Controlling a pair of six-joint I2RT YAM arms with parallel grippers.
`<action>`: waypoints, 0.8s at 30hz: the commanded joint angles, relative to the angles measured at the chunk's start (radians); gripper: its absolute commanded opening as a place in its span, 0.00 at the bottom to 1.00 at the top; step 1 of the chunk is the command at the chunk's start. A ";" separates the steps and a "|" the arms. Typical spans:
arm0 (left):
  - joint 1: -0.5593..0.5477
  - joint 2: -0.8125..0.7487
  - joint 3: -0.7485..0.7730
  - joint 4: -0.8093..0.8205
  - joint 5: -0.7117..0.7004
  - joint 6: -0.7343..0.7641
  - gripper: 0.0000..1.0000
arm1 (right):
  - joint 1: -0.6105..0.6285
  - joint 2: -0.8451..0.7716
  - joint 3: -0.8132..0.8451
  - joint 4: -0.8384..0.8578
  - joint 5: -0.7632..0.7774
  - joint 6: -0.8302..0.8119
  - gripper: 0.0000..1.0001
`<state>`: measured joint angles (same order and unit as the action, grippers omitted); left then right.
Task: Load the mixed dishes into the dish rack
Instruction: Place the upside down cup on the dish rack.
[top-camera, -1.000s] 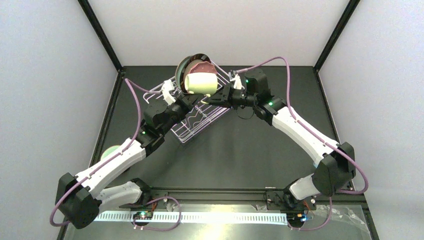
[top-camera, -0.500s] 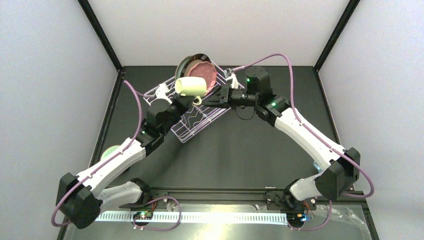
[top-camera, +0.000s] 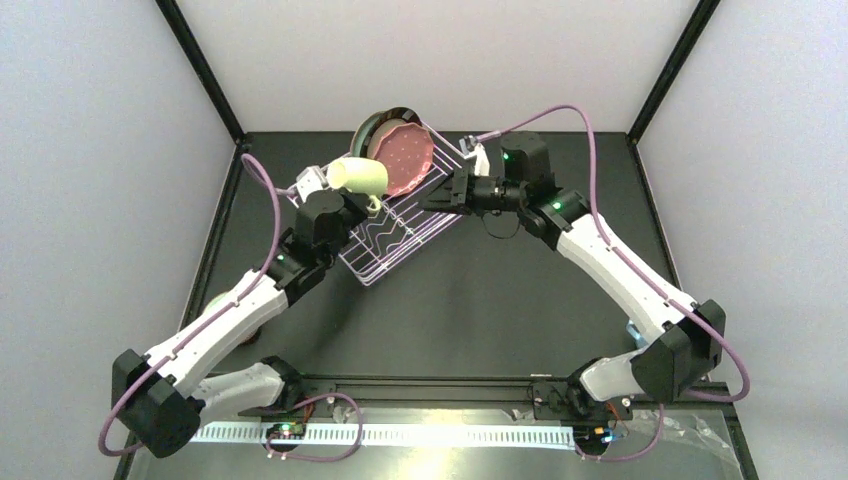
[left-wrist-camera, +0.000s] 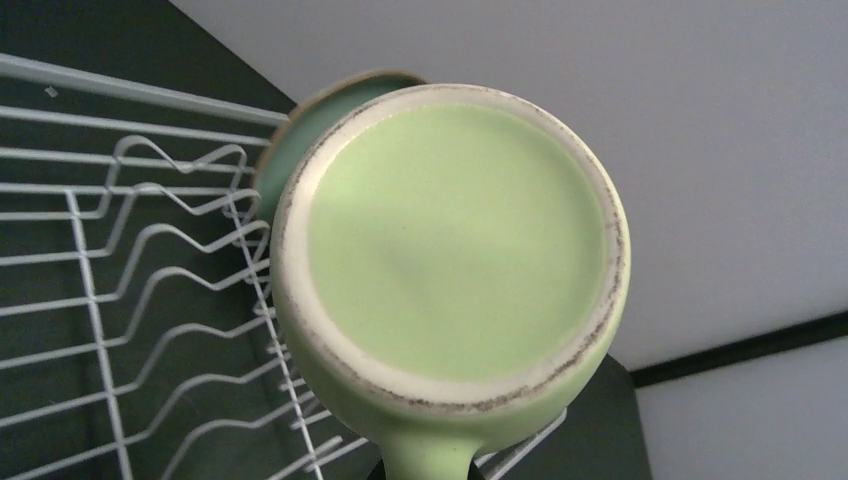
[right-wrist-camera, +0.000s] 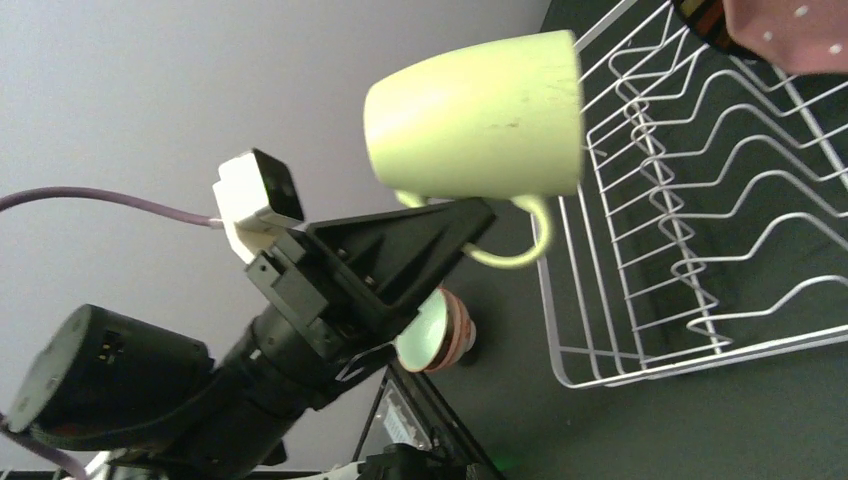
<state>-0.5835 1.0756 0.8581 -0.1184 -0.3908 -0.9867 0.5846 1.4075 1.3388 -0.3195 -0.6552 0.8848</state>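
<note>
Holding mug (top-camera: 358, 176) by handle in pinching left fingers (right-wrist-camera: 470, 222) above rack (top-camera: 385, 262), likely lowering onto bare wires next; right fingers (top-camera: 440, 195) hanging beside rack, gap unreadable.

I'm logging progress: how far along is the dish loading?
Done: the mint-green dark-rimmed plate and pink speckled plate stand in the white wire dish rack. In hand: the left pincer holds the pale green ceramic mug by its handle at the rack's edge, not yet set down. Left: at least a small mint-and-reddish bowl sits on the table.
</note>
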 joint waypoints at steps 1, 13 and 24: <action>0.001 -0.009 0.126 -0.076 -0.186 0.048 0.01 | -0.029 -0.044 -0.024 -0.039 0.026 -0.062 0.45; 0.002 0.145 0.295 -0.344 -0.450 0.046 0.01 | -0.118 -0.104 -0.127 -0.052 -0.010 -0.114 0.45; 0.003 0.325 0.367 -0.464 -0.582 0.000 0.01 | -0.127 -0.129 -0.167 -0.065 -0.016 -0.134 0.45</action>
<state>-0.5835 1.3663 1.1587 -0.5632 -0.8482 -0.9642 0.4629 1.3025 1.1824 -0.3679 -0.6586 0.7750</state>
